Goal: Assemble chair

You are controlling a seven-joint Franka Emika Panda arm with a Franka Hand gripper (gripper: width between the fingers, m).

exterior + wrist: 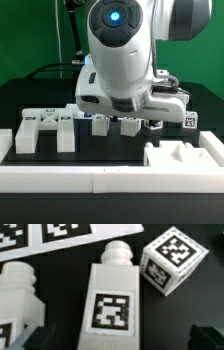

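In the wrist view a long white chair leg (112, 303) with a rounded knob end and a square tag lies on the black table between my fingers. My gripper (122, 339) is open, with the dark fingertips (205, 336) on either side of the leg and gaps to it. A second knobbed leg (18, 297) lies beside it. A tagged white cube block (172, 260) sits near the knob. In the exterior view my gripper (118, 112) hangs low over small white pieces (100, 123), and a notched chair frame (45, 128) lies at the exterior view's left.
A long low white border rail (90, 178) runs along the front. A notched white part (185, 155) sits at the front right, and a tagged block (188, 122) behind it. A flat white piece with large tags (50, 235) lies past the legs.
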